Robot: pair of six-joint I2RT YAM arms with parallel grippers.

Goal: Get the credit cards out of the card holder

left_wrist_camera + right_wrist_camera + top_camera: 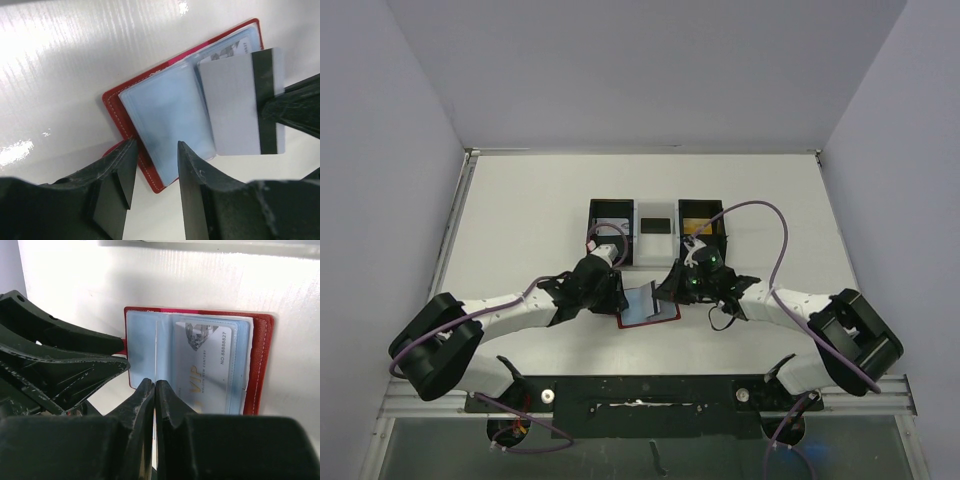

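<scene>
Wallet (161,112) lies open flat on the worktop (520,220), lining up, just in front of the 3-bin tray (657,252) and right between the two arms. R claw (155,387) is clamped tight on a pale card (230,110) w/ a black mag stripe, gripping it at the stripe end. The card hangs over the wallet's inner side, and can't tell if any of it is in a sleeve. L claw (155,150) has its fingers apart over the wallet's edge, nothing pinched between them afaict. 2nd one, a VIP card (205,365), sits tucked in a clear sleeve inside the wallet.
</scene>
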